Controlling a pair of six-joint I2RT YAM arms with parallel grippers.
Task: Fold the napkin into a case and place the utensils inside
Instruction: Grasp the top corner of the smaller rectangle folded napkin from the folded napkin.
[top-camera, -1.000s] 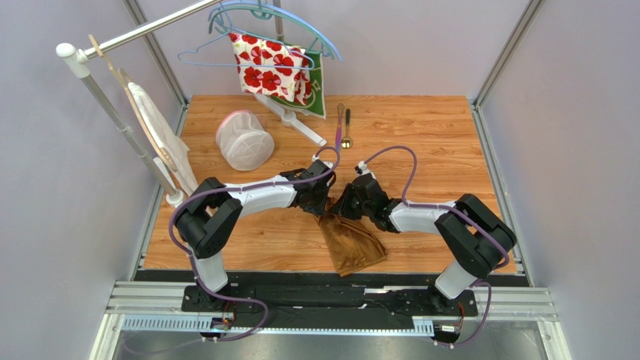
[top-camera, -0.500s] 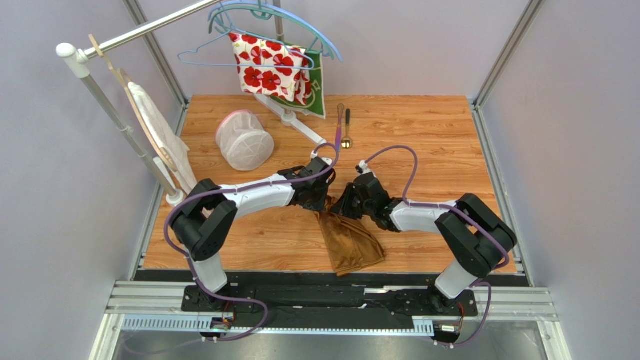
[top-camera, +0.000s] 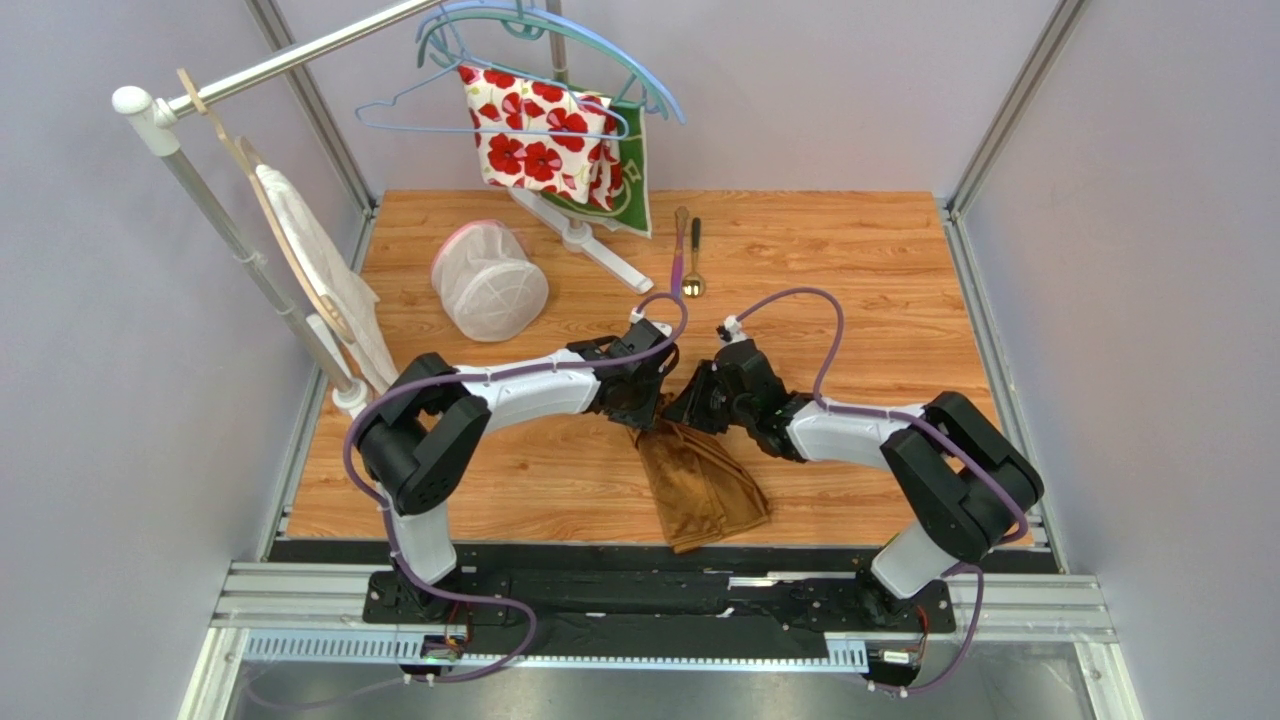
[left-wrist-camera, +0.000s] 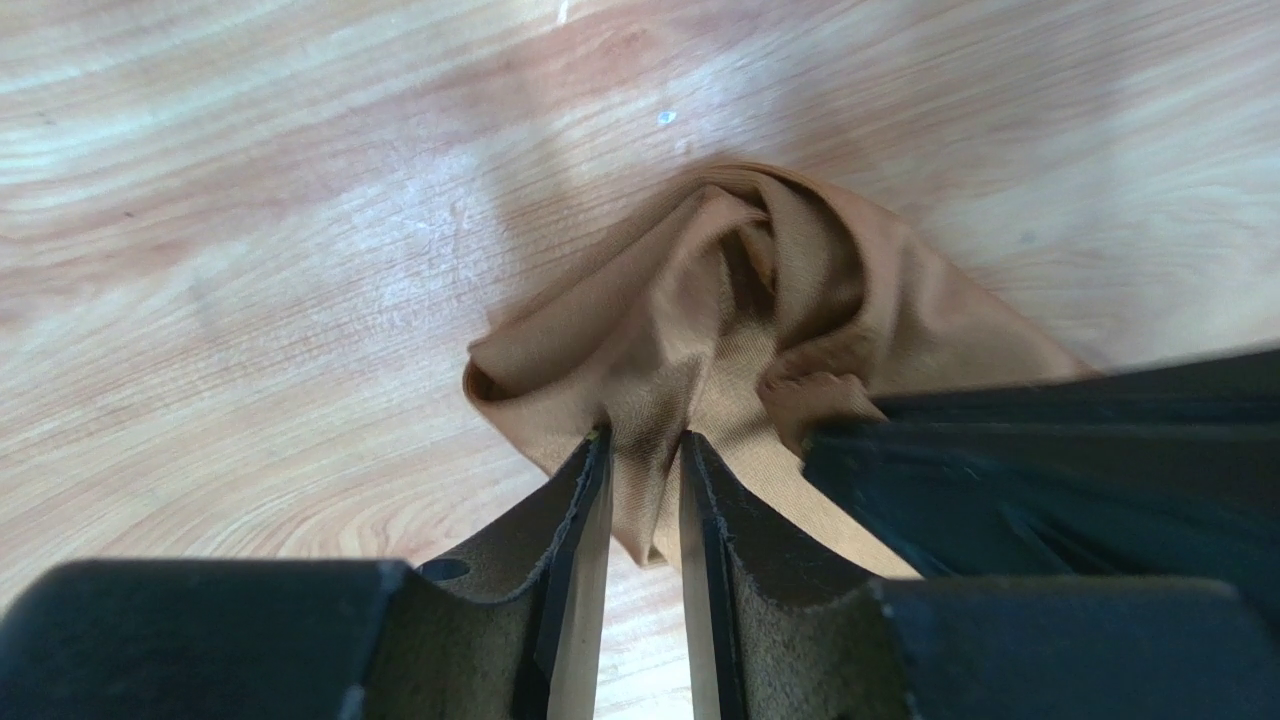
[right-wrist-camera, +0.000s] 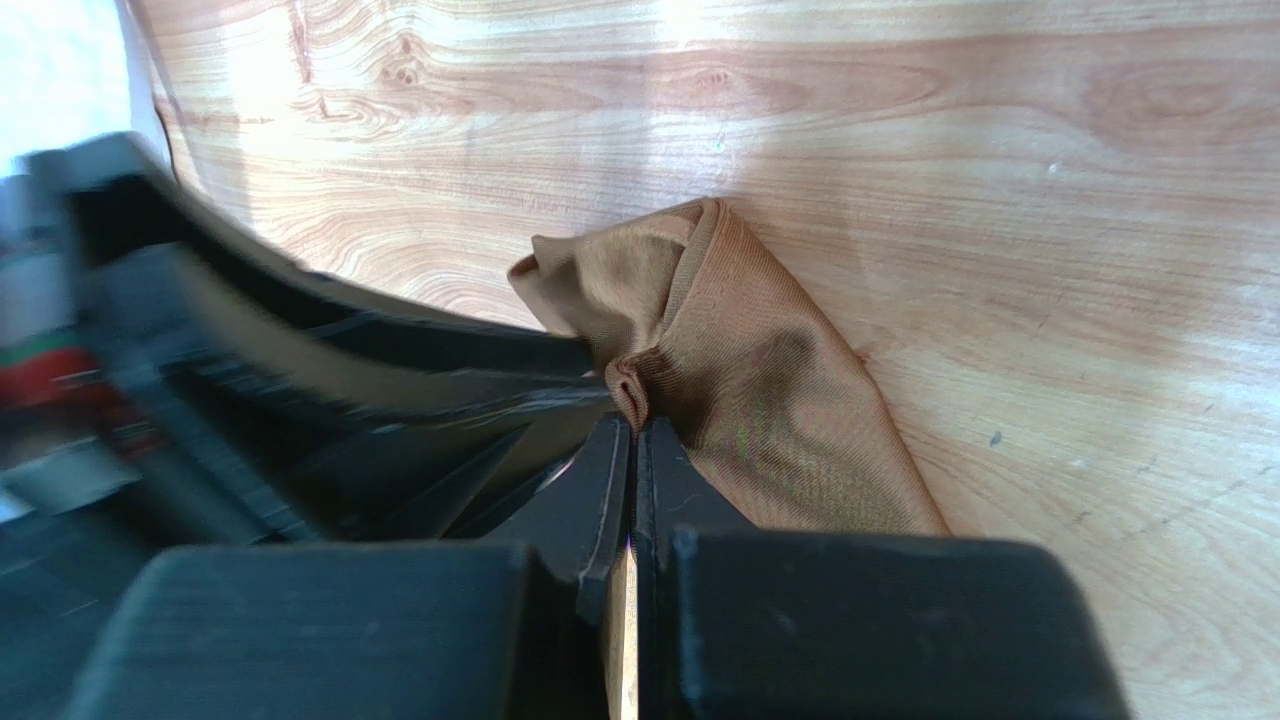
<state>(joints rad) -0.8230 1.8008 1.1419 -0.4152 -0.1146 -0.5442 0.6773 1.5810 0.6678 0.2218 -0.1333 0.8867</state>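
The golden-brown satin napkin lies bunched and creased at its far end, where the left gripper and right gripper each pinch a fold.

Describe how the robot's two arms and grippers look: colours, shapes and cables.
The left arm and right arm each have white link shells between bulky black joints, with a purple cable looping alongside. The left gripper and right gripper are black, each with two flat, tapering fingers.
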